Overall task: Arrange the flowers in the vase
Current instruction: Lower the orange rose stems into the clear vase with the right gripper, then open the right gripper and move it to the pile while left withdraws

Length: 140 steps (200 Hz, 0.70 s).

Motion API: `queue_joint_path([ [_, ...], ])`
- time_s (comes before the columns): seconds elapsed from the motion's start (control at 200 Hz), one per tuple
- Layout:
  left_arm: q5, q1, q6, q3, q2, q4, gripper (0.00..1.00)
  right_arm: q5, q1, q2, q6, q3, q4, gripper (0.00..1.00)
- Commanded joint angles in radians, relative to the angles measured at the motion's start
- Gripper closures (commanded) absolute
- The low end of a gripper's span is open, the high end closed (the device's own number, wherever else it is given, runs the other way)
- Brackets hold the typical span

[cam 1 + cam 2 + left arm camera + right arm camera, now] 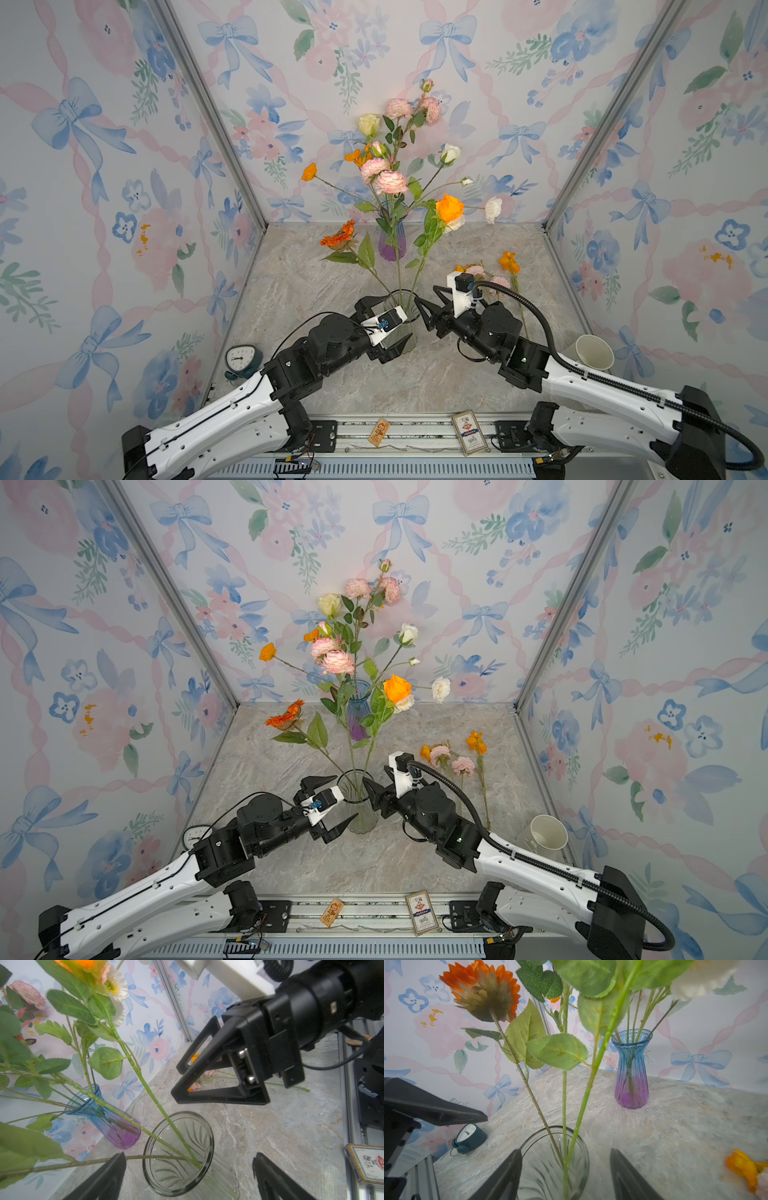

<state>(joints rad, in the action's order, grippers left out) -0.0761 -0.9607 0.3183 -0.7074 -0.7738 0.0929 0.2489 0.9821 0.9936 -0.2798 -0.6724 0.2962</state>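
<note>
glass vase (368, 823) of flowers (397, 689) between left claw (189, 1155) and right claw (564, 1151) (both released)

Walls: three walls (95, 174) papered in pastel watercolour, with blue bows, twisting pink ribbons, pink and blue blossoms and green sprigs.
Corners: bare aluminium posts (210, 112) run up both back corners where the walls meet.
Counter: pale marble-look counter (419, 382), veined in grey and beige.
Front edge: a silver slotted rail (415, 432) lines the near side.
Light: soft, even, with faint shadows.
</note>
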Motion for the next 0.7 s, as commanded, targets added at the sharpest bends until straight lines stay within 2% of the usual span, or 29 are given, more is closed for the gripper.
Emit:
queue_joint_path([
  [0.0, 0.084, 0.007, 0.028, -0.05, -0.034, -0.035, 0.03, 0.036, 0.012, -0.102, -0.007, 0.018, -0.208, 0.28],
  [0.165, 0.137, -0.021, 0.069, -0.142, -0.142, -0.035, 0.04, 0.213, -0.012, -0.253, -0.021, 0.011, -0.469, 0.26],
  [0.22, 0.138, -0.045, 0.099, -0.181, -0.188, -0.034, 0.04, 0.284, -0.059, -0.276, -0.068, 0.0, -0.58, 0.26],
  [0.26, 0.138, -0.065, 0.119, -0.209, -0.226, -0.033, 0.04, 0.292, -0.115, -0.281, -0.109, -0.009, -0.66, 0.27],
  [0.325, 0.136, -0.095, 0.153, -0.257, -0.294, -0.034, 0.03, 0.217, -0.24, -0.263, -0.155, -0.025, -0.766, 0.27],
  [0.485, 0.158, -0.16, 0.263, -0.364, -0.468, -0.008, 0.02, -0.087, -0.53, -0.138, -0.195, -0.051, -0.88, 0.3],
  [0.555, 0.196, -0.165, 0.276, -0.39, -0.535, 0.008, 0.02, -0.155, -0.597, -0.057, -0.194, -0.071, -0.905, 0.34],
  [0.695, 0.247, -0.165, 0.256, -0.346, -0.611, 0.006, 0.02, -0.167, -0.647, 0.097, -0.2, -0.104, -0.943, 0.4],
])
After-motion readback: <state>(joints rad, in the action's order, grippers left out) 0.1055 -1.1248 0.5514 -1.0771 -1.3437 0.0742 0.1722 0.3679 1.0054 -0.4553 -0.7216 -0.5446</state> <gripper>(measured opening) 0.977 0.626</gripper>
